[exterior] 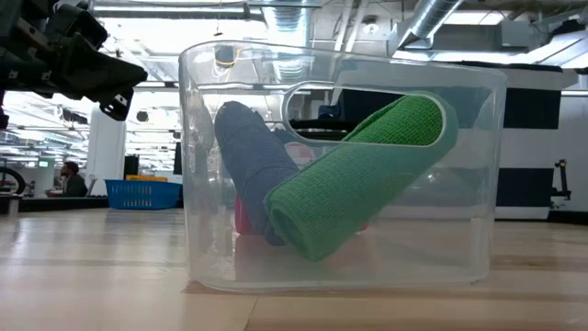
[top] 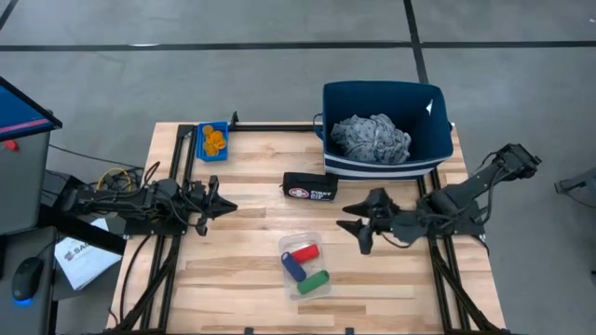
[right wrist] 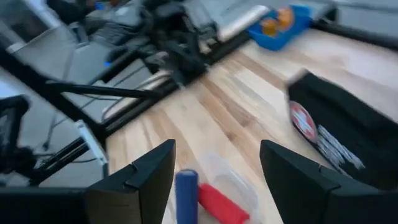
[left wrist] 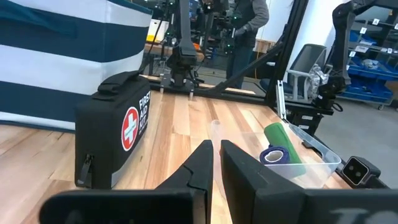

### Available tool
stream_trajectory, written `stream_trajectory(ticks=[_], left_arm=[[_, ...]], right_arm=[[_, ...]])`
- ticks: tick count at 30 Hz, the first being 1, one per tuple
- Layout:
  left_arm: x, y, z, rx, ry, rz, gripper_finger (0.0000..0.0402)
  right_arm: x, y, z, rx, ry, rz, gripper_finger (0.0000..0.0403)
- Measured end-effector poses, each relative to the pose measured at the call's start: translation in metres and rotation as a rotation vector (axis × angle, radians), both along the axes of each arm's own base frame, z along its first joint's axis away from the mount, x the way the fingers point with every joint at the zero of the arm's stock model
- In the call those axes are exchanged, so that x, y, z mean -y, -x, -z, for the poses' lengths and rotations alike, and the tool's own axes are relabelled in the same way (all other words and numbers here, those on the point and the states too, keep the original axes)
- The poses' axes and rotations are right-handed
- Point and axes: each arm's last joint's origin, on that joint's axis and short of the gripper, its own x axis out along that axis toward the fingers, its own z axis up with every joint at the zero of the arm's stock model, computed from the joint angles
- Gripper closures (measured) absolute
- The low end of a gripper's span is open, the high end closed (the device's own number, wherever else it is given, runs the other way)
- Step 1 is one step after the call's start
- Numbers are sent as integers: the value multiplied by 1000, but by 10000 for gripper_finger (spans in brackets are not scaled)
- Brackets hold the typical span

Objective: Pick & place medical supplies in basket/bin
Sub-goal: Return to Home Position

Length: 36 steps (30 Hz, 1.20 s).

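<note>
The navy-blue bin (top: 386, 104) stands at the table's far right, and the grey mottled cloth (top: 371, 138) lies inside it. Orange pill bottles (top: 214, 140) sit in a small blue tray at the far left. The red roll (top: 304, 252), blue roll (top: 293, 267) and green roll (top: 313, 282) lie in a clear tub (exterior: 340, 267) near the table's near edge. My left gripper (top: 228, 207) hovers shut left of centre, pointing right. My right gripper (top: 354, 225) hovers open, right of the tub and above it, pointing left; the blue roll (right wrist: 186, 196) and red roll (right wrist: 221, 205) show between its fingers.
A black first-aid pouch (top: 310, 187) stands upright in front of the bin, between the two grippers and toward the far side. Bare wood lies at the table's middle and near left. A person (left wrist: 249, 25) stands in the room beyond the table.
</note>
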Motion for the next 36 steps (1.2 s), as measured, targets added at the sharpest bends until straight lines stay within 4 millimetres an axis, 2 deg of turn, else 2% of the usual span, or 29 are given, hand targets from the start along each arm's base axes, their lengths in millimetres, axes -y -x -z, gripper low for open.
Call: stream_trajectory(ticks=[6, 11, 17, 21, 26, 36], left_arm=[[0, 0, 0, 0, 0, -1, 380], [0, 0, 0, 0, 0, -1, 380], [0, 0, 0, 0, 0, -1, 380], [0, 0, 0, 0, 0, -1, 380], [0, 0, 0, 0, 0, -1, 380], [0, 0, 0, -1, 1, -1, 380]], right_arm=[[12, -35, -4, 62, 129, -199, 172], [37, -60, -6, 131, 195, -353, 172], [65, -69, -5, 151, 281, -469, 172], [76, -54, -8, 171, 355, -497, 172], [78, -27, 1, 181, 420, -520, 172], [85, 26, 41, 266, 441, -474, 172]])
